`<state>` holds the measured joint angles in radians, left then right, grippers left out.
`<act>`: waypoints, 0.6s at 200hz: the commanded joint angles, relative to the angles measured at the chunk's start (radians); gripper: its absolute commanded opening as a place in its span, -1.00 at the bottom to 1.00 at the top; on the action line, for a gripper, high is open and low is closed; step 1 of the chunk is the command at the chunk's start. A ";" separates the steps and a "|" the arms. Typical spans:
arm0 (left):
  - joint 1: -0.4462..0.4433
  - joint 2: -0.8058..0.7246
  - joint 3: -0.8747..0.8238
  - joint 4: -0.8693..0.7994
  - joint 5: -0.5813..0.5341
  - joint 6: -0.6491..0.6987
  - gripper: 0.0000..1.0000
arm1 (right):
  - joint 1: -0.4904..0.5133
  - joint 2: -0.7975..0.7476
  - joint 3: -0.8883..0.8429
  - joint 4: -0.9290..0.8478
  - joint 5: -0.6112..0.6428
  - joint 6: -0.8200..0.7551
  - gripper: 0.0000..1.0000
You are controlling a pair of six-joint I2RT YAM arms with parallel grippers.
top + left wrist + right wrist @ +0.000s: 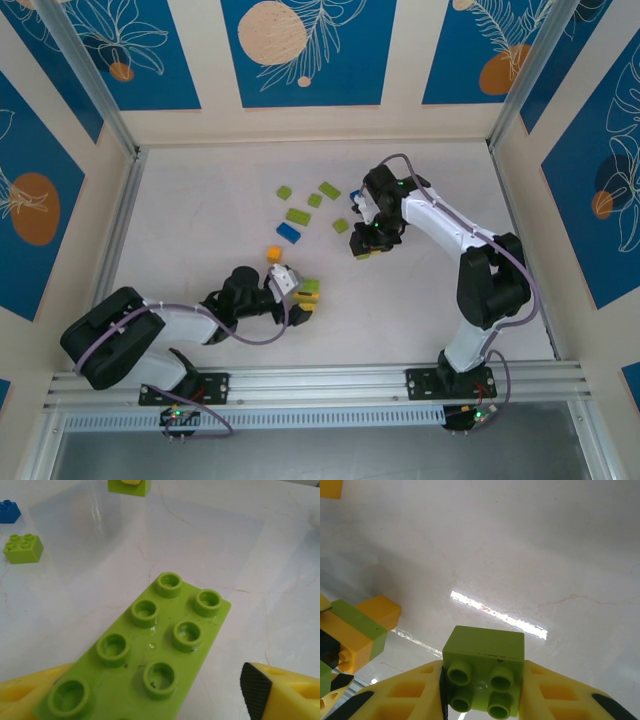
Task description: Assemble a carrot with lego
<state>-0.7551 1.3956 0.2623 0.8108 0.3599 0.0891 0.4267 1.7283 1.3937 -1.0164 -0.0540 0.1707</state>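
While right jaws clench a lime four-stud brick [485,647], left jaws gape around a long lime brick [150,647]

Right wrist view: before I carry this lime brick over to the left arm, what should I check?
1. Right end effector clamped on 2x2 lime brick: ok, pinched on both sides.
2. That brick's studs exposed: ok.
3. Left end effector gripping long lime brick: not yet; table shows between brick and one pad.
4. Long brick's studs free: ok.
5. Loose lime brick off the line between the arms: ok, it lies behind.
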 commanded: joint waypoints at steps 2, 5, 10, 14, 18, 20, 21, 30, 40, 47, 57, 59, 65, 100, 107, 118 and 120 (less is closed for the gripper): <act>-0.007 -0.030 0.005 0.023 0.047 0.024 0.57 | 0.010 0.015 0.031 -0.044 0.002 0.022 -0.30; -0.007 -0.033 0.004 0.024 0.047 0.024 0.57 | 0.010 0.016 0.031 -0.044 0.002 0.023 -0.30; -0.006 -0.038 0.002 0.024 0.049 0.023 0.56 | 0.012 0.020 0.033 -0.044 0.002 0.024 -0.30; -0.006 -0.039 0.002 0.025 0.051 0.023 0.56 | 0.013 0.021 0.034 -0.044 0.002 0.024 -0.30; -0.006 -0.037 0.002 0.024 0.053 0.023 0.55 | 0.014 0.022 0.034 -0.044 0.002 0.024 -0.30; -0.007 -0.037 0.002 0.024 0.054 0.023 0.55 | 0.014 0.024 0.036 -0.044 0.002 0.024 -0.30; -0.006 -0.037 0.002 0.024 0.055 0.023 0.55 | 0.015 0.025 0.036 -0.044 0.002 0.024 -0.30; -0.006 -0.031 0.007 0.018 0.063 0.021 0.53 | 0.017 0.028 0.040 -0.044 0.001 0.021 -0.30; -0.006 -0.021 0.016 0.005 0.074 0.021 0.52 | 0.018 0.032 0.043 -0.044 0.003 0.020 -0.31; -0.007 -0.016 0.021 -0.001 0.078 0.021 0.52 | 0.019 0.034 0.044 -0.045 0.005 0.018 -0.31; -0.006 -0.012 0.024 -0.005 0.078 0.021 0.51 | 0.020 0.038 0.049 -0.044 0.005 0.014 -0.31; -0.006 -0.012 0.025 -0.006 0.079 0.021 0.51 | 0.020 0.039 0.050 -0.045 0.005 0.015 -0.31; -0.006 -0.013 0.024 -0.006 0.077 0.021 0.50 | 0.020 0.040 0.053 -0.044 0.005 0.015 -0.31; -0.002 -0.035 0.026 -0.024 0.065 0.021 0.37 | 0.020 0.044 0.054 -0.039 0.002 0.010 -0.31; -0.002 -0.038 0.025 -0.024 0.063 0.020 0.38 | 0.020 0.045 0.052 -0.037 0.000 0.010 -0.31; 0.002 -0.043 0.025 -0.021 0.064 0.020 0.39 | 0.022 0.046 0.053 -0.039 -0.003 0.012 -0.31; 0.004 -0.043 0.025 -0.021 0.064 0.020 0.38 | 0.023 0.046 0.053 -0.040 -0.003 0.011 -0.31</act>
<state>-0.7547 1.3739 0.2707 0.7914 0.4004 0.0895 0.4397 1.7657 1.4204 -1.0393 -0.0414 0.1757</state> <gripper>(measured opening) 0.691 0.348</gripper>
